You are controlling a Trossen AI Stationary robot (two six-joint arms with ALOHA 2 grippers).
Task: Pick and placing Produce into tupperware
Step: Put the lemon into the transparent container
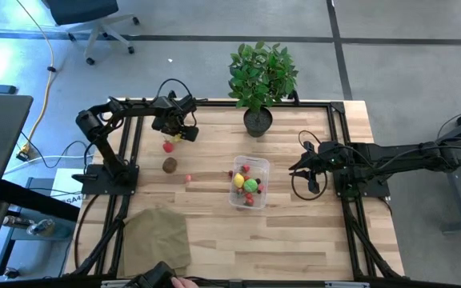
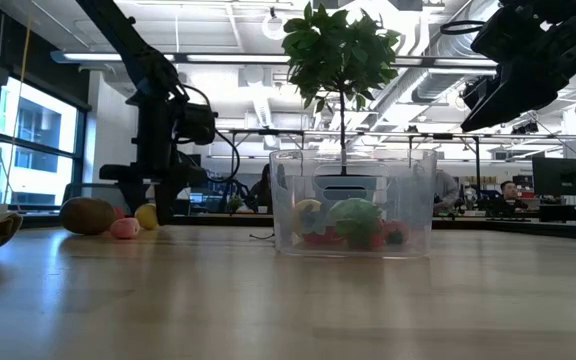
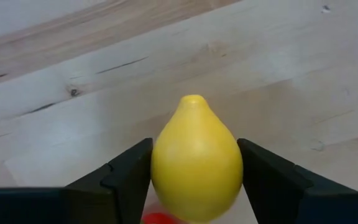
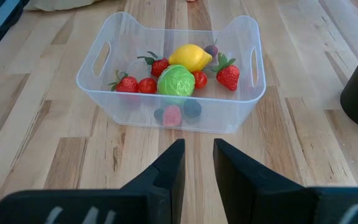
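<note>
Fingers point(image 3: 126, 171) of the left gripper point(image 3: 194, 177) sit pressed against both flanks of a yellow lemon point(image 3: 196, 158), pinching it just above the wooden table point(image 1: 310, 240). From the overhead view this gripper point(image 1: 176, 134) works at the table's left rear, with a red piece point(image 1: 167, 146) directly beneath it, a brown fruit point(image 1: 170, 165) nearer the front, and a small pink piece point(image 1: 188, 178) lying between that fruit and the tupperware point(image 1: 249, 183).

The tupperware stands near the table's middle, upright and lidless. Inside it lie strawberries point(image 4: 227, 74), a second lemon point(image 4: 190, 58), a green cabbage point(image 4: 176, 81) and several smaller pieces; those at the near wall are blurred by the plastic and cannot be identified.

The right gripper point(image 4: 196, 163) waits just beside the tupperware's right side, raised off the table, its fingers point(image 4: 169, 168) held a narrow gap apart and holding nothing.

Obstructions: a potted plant point(image 1: 261, 80) stands behind the tupperware at the rear edge; a tan cloth point(image 1: 157, 236) lies at the front left corner. A hand point(image 1: 184, 282) shows at the front edge, largely cut off.

From table height, the left gripper's fingertips are visible at the lemon.
</note>
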